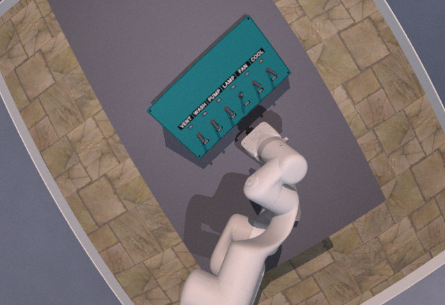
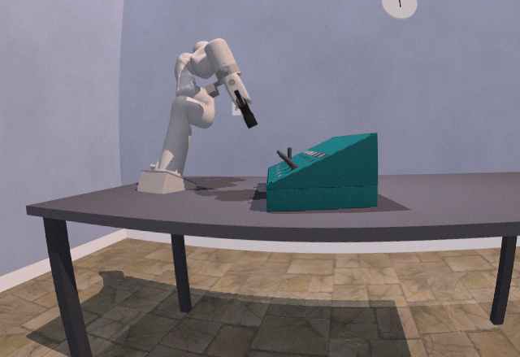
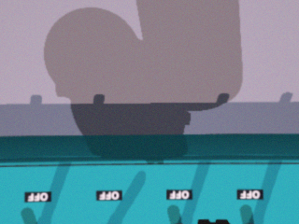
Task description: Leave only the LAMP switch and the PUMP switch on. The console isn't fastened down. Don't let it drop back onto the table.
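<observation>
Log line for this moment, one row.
gripper: shut, empty, above table short of teal sloped console | LAMP lever: upright | other five levers: tilted toward OFF labels | contact: none

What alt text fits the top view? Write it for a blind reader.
A white robot arm reaches over a grey table toward a teal console with six labelled lever switches. The LAMP lever stands differently from the other five.
</observation>
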Available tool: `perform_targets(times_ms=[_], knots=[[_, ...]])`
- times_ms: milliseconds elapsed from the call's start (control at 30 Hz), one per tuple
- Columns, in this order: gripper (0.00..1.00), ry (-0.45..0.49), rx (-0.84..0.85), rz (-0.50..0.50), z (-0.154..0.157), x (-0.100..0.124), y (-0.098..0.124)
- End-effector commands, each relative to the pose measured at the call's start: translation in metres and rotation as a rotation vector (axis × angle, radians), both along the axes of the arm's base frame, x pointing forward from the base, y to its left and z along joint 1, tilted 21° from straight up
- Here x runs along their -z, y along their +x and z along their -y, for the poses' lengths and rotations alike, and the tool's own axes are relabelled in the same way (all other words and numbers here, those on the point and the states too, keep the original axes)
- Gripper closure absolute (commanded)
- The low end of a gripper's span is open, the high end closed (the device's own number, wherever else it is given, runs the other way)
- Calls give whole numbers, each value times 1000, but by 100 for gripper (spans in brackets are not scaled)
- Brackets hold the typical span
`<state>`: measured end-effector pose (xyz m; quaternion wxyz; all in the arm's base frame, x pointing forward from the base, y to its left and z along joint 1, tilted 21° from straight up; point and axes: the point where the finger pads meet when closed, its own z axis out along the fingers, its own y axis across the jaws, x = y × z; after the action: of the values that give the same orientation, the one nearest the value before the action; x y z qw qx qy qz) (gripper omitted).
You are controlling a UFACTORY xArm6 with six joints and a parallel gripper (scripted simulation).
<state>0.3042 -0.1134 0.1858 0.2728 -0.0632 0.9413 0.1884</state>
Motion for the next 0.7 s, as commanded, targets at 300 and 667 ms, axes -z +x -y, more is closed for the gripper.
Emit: perform_targets(times_ms=[300,667], knots=[[100,-2,1,2,1,-1,1],[100,-2,1,2,-3,6,5]])
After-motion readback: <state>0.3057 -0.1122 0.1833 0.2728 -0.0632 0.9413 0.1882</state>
